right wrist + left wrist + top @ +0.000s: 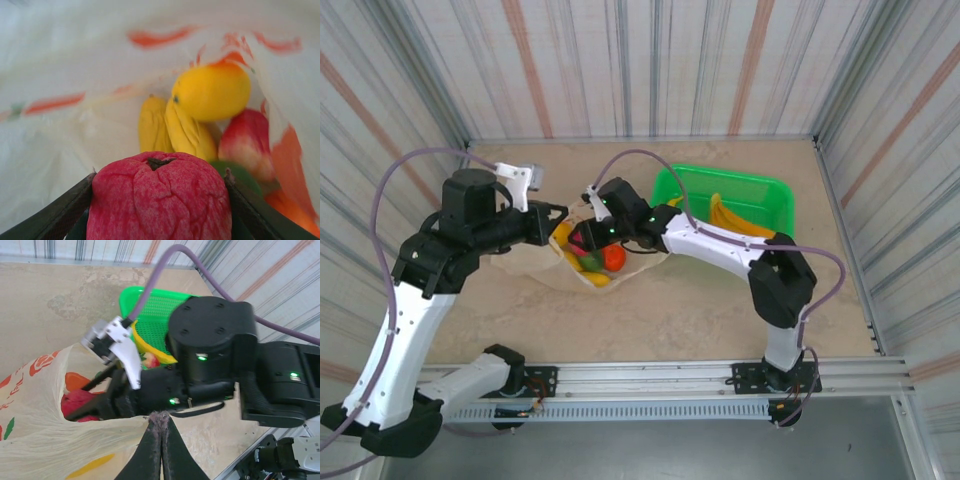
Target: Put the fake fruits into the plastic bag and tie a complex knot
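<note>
The bag (535, 262) lies on the table (670, 310) left of centre, its mouth opening toward the right arm, and it already holds several fruits. In the right wrist view a red fruit (157, 197) with a wrinkled skin sits low in the bag's mouth, clamped between the two fingers (50, 217) of the right end effector (157, 220), one finger pressed to each side. Behind it, deeper in the bag, lie two bananas (170, 130) side by side, with a round yellow fruit (212, 90) resting on top of them. A red-and-yellow fruit (247, 142) sits to their right, a green one (242, 176) just below it and an orange one (295, 210) at the edge, blurred.

From above, the right end effector (582, 242) reaches into the bag from the right.

The left end effector (160, 432) is closed, its fingers meeting on the near rim of the bag (45, 440) and pinching the thin plastic. From above it (557, 215) stands at the left side of the bag's mouth.

A green basket (775, 195) stands just right of the bag at the far end of the table, with a banana-shaped yellow fruit (725, 215) inside.
</note>
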You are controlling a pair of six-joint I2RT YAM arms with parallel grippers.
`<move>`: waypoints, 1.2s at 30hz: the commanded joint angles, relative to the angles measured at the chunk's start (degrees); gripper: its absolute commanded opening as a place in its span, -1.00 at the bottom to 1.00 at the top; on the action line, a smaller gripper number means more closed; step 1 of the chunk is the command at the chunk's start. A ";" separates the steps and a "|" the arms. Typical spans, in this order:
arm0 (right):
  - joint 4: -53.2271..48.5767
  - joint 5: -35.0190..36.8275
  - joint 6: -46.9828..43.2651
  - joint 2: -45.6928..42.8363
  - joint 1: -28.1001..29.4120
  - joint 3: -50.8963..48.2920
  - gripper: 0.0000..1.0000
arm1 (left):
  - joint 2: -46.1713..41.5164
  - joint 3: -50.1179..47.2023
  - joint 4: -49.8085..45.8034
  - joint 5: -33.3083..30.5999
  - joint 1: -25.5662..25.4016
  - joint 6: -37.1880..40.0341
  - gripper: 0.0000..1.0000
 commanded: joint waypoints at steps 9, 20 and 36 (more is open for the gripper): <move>3.80 1.39 2.66 5.63 0.11 7.37 0.71 | -1.01 0.49 -1.04 -1.51 0.15 1.34 -1.00; 6.56 -0.45 2.72 -4.02 -0.99 -1.27 0.00 | 0.02 0.68 -0.32 -1.65 0.15 1.16 -1.00; -0.83 4.64 -3.12 -37.48 -4.62 -17.07 -0.70 | -1.14 -1.57 0.04 -1.80 0.32 0.81 -1.00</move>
